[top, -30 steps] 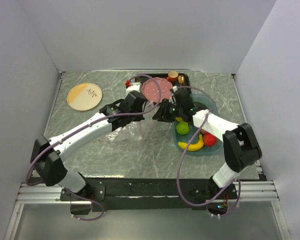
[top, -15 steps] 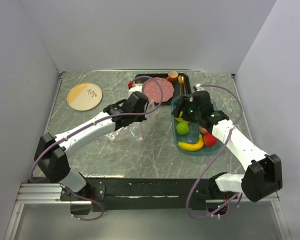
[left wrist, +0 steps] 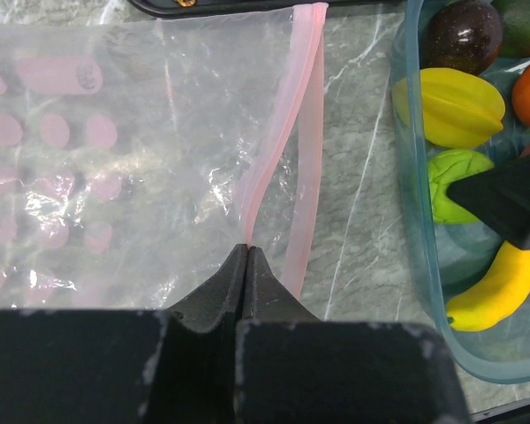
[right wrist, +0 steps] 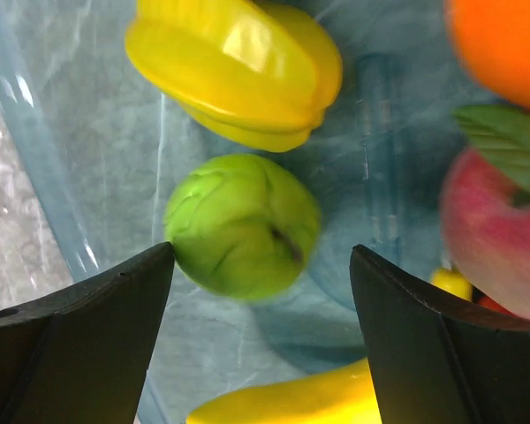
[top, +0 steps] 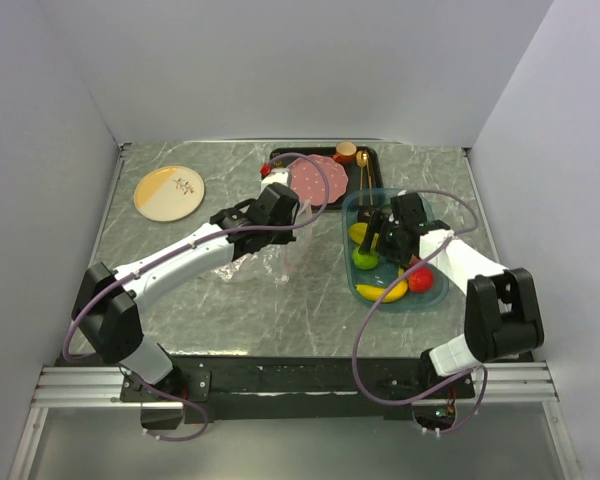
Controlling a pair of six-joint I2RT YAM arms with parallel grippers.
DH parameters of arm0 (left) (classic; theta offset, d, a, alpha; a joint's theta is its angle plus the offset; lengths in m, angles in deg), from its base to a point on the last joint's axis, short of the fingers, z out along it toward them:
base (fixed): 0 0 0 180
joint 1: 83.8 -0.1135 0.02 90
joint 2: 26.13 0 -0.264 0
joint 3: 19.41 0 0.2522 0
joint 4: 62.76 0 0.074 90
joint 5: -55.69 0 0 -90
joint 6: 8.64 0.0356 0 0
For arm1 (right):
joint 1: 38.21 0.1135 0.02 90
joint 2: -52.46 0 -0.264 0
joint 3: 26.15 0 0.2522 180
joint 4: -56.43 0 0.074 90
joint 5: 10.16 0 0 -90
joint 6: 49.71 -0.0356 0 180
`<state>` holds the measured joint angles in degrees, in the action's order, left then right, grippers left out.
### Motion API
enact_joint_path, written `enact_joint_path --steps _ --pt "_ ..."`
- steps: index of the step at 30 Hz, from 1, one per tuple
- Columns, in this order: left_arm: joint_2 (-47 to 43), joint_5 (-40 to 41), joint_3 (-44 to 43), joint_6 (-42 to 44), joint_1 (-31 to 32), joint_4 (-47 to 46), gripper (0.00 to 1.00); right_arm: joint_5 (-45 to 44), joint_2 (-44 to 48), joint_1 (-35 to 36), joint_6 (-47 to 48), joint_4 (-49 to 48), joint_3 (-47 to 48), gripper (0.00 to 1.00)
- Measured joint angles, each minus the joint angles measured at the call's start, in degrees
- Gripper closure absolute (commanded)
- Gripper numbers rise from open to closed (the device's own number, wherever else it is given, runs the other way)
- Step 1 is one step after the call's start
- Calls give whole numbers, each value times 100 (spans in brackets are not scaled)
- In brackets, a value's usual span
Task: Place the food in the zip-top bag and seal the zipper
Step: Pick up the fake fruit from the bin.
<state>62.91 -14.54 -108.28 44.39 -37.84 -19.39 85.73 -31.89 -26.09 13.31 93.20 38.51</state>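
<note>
The zip-top bag (left wrist: 141,159) hangs from my left gripper over the marble table, its pink zipper (left wrist: 305,132) facing the blue tray. My left gripper (left wrist: 247,248) is shut on the upper pink strip of the mouth; from above it shows at the bag (top: 265,262) as the left gripper (top: 280,215). The food sits in the tray: starfruit (right wrist: 238,66), lime (right wrist: 241,225), orange (right wrist: 503,44), peach (right wrist: 495,256), banana (right wrist: 291,402). My right gripper (right wrist: 261,252) hangs open low in the tray, the lime in the gap close to the left finger, nothing gripped.
The translucent blue tray (top: 420,305) stands right of the bag. A black tray (top: 372,152) at the back holds a pink dotted plate (top: 316,179) and gold cutlery (top: 363,170). A cream and yellow plate (top: 169,192) lies at the back left.
My right gripper has swung from the bag's mouth over to the blue tray and opened wide above the lime. The left gripper has kept its hold on the bag's edge.
</note>
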Motion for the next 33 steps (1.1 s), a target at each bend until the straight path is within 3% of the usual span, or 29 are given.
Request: enact_joint_path --steps 6,11,12,16,24,33 --pt "-2 4 0 33 -2 -31 99 234 -291 0 4 -170 0 16" --pt "-2 15 0 39 -2 -33 99 323 -306 0 -9 -254 0 28" --pt "-2 22 0 44 -2 -33 99 348 -306 0 -17 -282 -4 37" --pt "-2 55 0 57 -2 -28 99 433 -299 0 -39 -354 -81 56" --pt "-2 68 0 92 -7 -31 99 463 -157 0 -61 -444 -219 71" --pt "-2 70 0 92 -13 -35 99 251 813 0 -168 -315 -247 72"
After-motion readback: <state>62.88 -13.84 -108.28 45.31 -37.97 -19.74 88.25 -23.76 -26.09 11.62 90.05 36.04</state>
